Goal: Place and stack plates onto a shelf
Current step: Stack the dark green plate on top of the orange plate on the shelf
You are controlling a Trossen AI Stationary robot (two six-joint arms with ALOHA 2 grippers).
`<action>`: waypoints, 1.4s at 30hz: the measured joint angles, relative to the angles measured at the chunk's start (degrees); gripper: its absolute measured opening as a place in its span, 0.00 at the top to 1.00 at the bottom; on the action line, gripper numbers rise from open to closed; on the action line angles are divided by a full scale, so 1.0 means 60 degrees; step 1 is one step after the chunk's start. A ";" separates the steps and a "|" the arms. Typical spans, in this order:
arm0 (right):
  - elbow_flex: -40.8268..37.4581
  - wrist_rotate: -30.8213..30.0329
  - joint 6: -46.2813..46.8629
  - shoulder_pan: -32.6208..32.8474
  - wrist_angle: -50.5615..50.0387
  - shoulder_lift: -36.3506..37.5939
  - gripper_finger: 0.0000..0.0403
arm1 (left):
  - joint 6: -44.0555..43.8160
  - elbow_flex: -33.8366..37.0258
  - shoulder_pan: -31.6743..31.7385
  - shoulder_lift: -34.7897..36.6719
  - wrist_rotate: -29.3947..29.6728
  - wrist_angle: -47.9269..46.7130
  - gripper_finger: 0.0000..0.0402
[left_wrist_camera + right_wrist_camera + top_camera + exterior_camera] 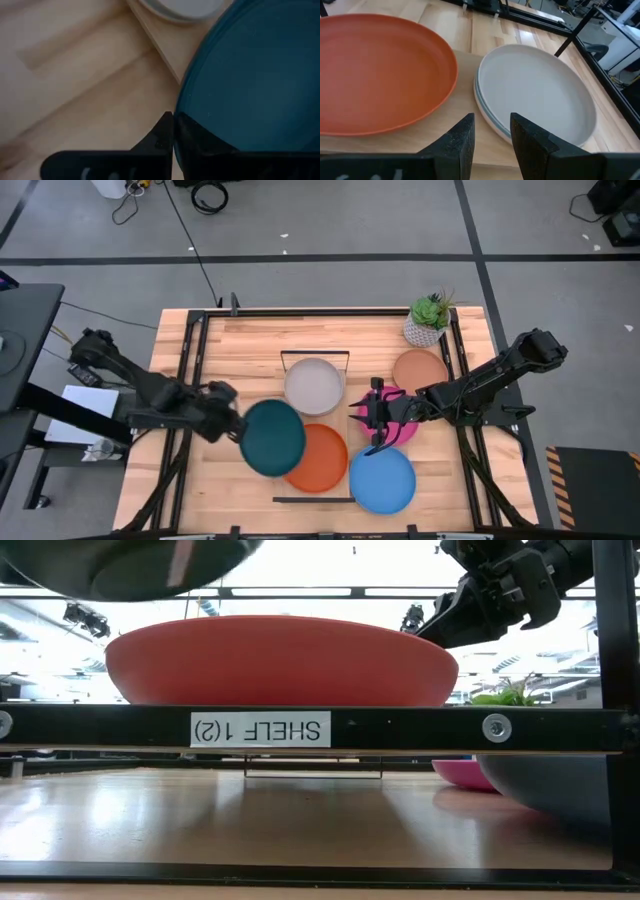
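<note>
My left gripper (232,425) is shut on the dark teal plate (272,437), which hovers over the shelf's left side and partly over the orange plate (322,460). The orange plate rests on the near half of the light-wood shelf (347,438). On the far half lies a cream-white plate (535,90), with a paler rim (485,112) showing under it. My right gripper (368,425) is open above the magenta plate (400,425), just right of the shelf. The blue plate (382,480) and the terracotta plate (420,370) lie on the table. My left gripper pinches the dark teal plate's rim (182,112) on its side toward the table's left, between the two fingers. The fingers (160,140) come in steeply downward from the table's left. The plate (130,565) is lifted clear, higher than the orange plate (280,660).
A potted green plant (430,320) stands at the table's far right corner. Black wire frame ends (315,354) close the shelf at its far and near ends. Black rails (190,380) run along the table's sides. Bare wood lies left of the shelf.
</note>
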State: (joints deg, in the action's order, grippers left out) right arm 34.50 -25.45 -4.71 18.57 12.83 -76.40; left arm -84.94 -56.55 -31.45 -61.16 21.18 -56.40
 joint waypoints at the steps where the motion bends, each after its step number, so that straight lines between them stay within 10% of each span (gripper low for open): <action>1: 0.0000 0.0000 0.0000 0.0000 0.0034 0.0000 0.68 | 0.0137 0.0014 0.0188 -0.0247 -0.0200 0.0230 0.96; 23: 0.0000 0.0408 0.0204 0.0030 -0.0257 0.0000 0.68 | 0.3353 0.0021 0.2199 -0.3851 -0.3458 0.3947 0.84; 30: 0.0000 0.0257 0.0773 0.0353 -0.1329 0.0058 0.68 | 0.4804 0.0021 0.2162 -0.3515 -0.3053 0.4003 0.66; 42: 0.0004 0.0503 0.1472 0.1369 -0.0375 -0.1003 0.68 | 0.7253 0.0023 0.0433 -0.3541 -0.0791 0.4207 0.64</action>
State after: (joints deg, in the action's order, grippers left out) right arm 34.52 -22.44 4.12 26.78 10.58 -82.42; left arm -41.42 -56.41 -28.85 -82.41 16.43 -31.15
